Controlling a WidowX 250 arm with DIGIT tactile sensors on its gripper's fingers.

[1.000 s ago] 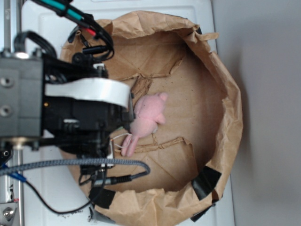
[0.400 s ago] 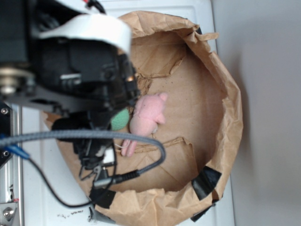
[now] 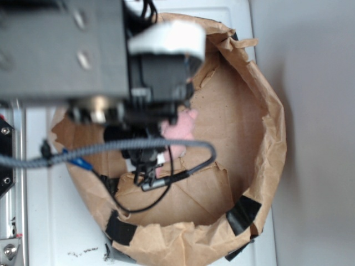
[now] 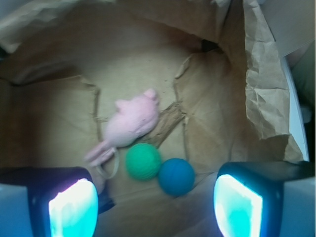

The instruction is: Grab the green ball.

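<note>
In the wrist view the green ball (image 4: 142,161) lies on the floor of a brown paper bag (image 4: 256,94), touching a teal-blue ball (image 4: 176,176) on its right and a pink plush toy (image 4: 131,123) above it. My gripper (image 4: 155,207) hangs above them, wide open and empty, with its two glowing fingers (image 4: 73,210) at the bottom corners of the frame. In the exterior view the arm hides both balls; only part of the pink plush toy (image 3: 180,126) shows.
The paper bag's crumpled walls (image 3: 266,100) ring the work area, held with black tape (image 3: 243,213) at the near rim. A cable (image 3: 166,145) loops under the arm. The bag sits on a white surface (image 3: 50,221).
The arm has swung up and to the right over the bag and now covers the green ball that showed 0.4 s ago in the exterior view.
</note>
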